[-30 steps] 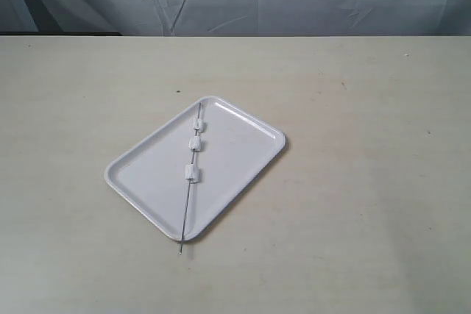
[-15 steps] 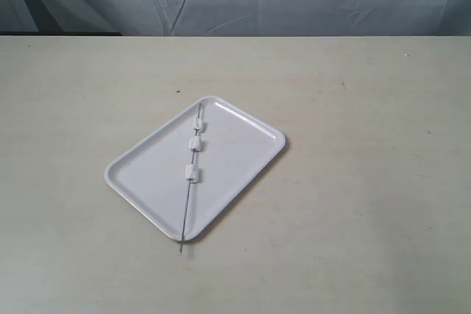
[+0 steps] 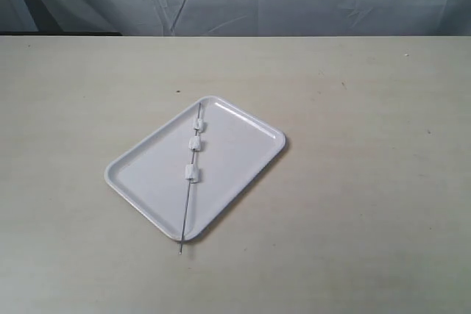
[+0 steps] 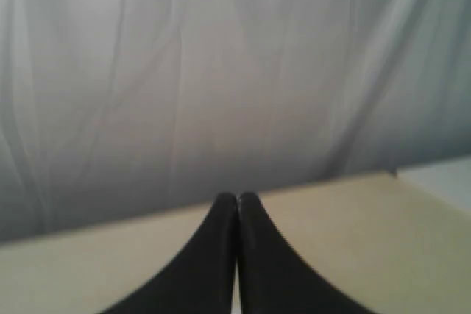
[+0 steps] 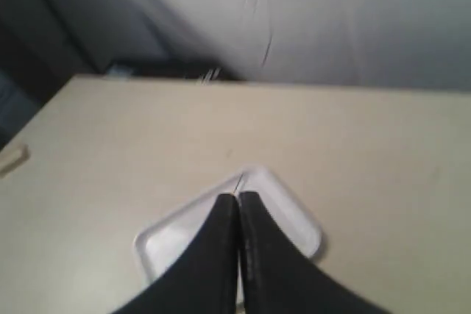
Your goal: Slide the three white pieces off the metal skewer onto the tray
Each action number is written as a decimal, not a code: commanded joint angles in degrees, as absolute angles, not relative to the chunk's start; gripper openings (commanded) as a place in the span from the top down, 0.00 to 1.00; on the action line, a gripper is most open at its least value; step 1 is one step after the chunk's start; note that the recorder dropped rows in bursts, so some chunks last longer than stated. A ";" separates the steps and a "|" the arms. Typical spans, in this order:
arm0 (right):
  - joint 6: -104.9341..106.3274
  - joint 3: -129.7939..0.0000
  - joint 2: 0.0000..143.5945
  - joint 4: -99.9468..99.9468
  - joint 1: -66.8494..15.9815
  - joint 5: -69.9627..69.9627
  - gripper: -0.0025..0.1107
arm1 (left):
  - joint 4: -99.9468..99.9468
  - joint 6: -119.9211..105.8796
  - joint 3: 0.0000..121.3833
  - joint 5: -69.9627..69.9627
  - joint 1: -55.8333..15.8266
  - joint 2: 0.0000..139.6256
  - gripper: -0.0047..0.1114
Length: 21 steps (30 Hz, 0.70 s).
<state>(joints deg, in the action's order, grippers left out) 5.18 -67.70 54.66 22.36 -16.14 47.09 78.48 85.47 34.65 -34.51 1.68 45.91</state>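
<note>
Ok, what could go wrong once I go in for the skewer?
The metal skewer is very thin and lies flat across the tray, so a pinch may slip off it or nudge the tray. The three white pieces sit toward the far rim; pushed that way, they could land on the table. The left fingers and right fingers are shut and must open first.

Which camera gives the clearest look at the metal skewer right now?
The exterior view: the whole skewer lies diagonally across the tray, three white pieces threaded on. The right wrist view shows mostly the tray behind its shut pincer; the left wrist view shows no skewer.
</note>
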 commanded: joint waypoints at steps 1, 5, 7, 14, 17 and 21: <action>9.09 -72.37 68.12 31.97 -16.76 57.51 0.98 | 99.95 105.80 34.81 -44.91 1.46 56.66 0.96; 9.09 -72.15 78.13 35.91 -16.76 59.33 0.98 | 99.95 109.42 32.51 -51.42 1.46 64.31 0.96; 9.09 -72.15 85.30 39.55 -16.99 61.26 0.98 | 99.95 109.42 30.50 -50.95 1.46 69.55 0.96; 17.59 -72.15 105.05 47.85 -30.75 51.02 0.98 | 99.95 109.42 27.48 -54.41 1.46 83.72 0.96; 18.82 -72.26 112.02 51.16 -35.72 45.46 0.83 | 99.95 109.29 27.48 -55.16 1.46 85.07 0.96; 18.82 -72.26 115.25 54.30 -37.14 45.02 0.63 | 99.95 109.29 27.48 -49.41 1.46 85.07 0.75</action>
<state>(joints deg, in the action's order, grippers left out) 18.18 -71.91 114.76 53.13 -36.59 45.99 100.37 109.31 27.61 -52.29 1.68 84.94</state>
